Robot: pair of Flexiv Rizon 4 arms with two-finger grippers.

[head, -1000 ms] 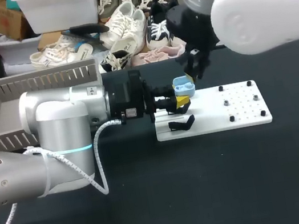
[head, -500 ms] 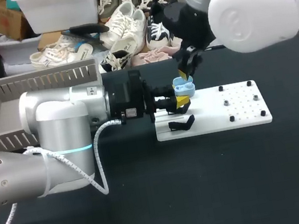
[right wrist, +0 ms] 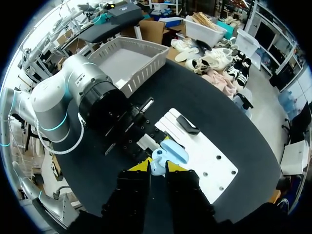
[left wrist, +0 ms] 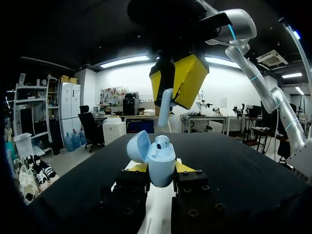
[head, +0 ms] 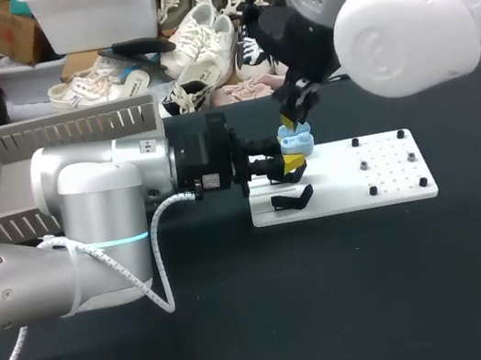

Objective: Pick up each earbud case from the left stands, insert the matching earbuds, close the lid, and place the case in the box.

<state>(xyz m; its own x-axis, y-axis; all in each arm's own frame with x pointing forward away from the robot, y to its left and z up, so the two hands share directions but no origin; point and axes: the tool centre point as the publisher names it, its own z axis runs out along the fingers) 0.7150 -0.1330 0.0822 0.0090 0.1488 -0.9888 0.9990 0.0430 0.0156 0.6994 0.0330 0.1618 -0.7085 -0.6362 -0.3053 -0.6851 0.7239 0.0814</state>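
The step in hand looks like the fitting of an earbud into its case, with closing the lid and boxing the case not yet done. The left hand (left wrist: 161, 169) is clamped on the pale blue earbud case (left wrist: 163, 157), one yellow tip against each side, and holds it upright above the bench with the lid (left wrist: 138, 146) swung open and tipped back to one side. One earbud (left wrist: 162, 142) already sits in the case, its rounded head showing at the mouth. The right hand (left wrist: 172, 91) hangs directly above the case and close to it, not touching. Its two yellow tips are pinched on a second earbud (left wrist: 165, 106), whose pale stem points down toward the open mouth. From the right wrist view the case lies just ahead of and under that hand's fingertips, above the near end of the white plate (head: 390, 181). The next move, as I judge it, calls for a short, straight descent. The stem has to meet the free socket beside the seated earbud and stay clear of the raised lid, and the fingers should part only once the earbud is home. The left hand needs to hold the case steady and level meanwhile. The grey box (head: 64, 132) stands well behind the left hand, back along its arm.
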